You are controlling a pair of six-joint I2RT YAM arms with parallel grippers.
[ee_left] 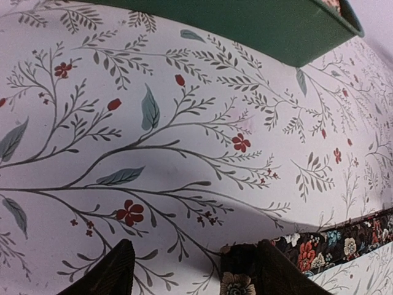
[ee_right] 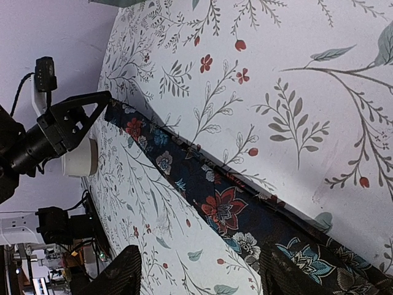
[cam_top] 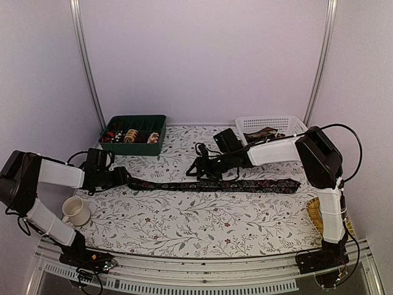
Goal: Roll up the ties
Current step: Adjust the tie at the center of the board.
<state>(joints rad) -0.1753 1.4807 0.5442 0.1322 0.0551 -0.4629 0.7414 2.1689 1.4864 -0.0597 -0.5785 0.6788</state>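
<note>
My left gripper [ee_left: 193, 261] hangs low over the floral tablecloth [ee_left: 184, 123], jaws standing apart and gripping nothing. The narrow end of a dark floral necktie [ee_left: 331, 243] lies between the fingers, right beside the one nearer my other arm. From there it runs off toward that arm.

My right gripper [ee_right: 199, 264] is also spread and empty, low over the middle of the same necktie. The cloth passes close by one of its fingers.

The necktie lies flat and nearly straight between my two hands, with its wide pointed end out beyond my right gripper.

I judge it light, limp and somewhat slippery. It would sag when lifted, and a coil would likely spring loose if let go. The best hold seems to be the narrow tip, pinched across its width, so the roll starts small and tight.

Beyond my left gripper stands a green compartment tray [cam_top: 132, 149]. Beyond my right sits a white mesh basket [cam_top: 270, 120].
</note>
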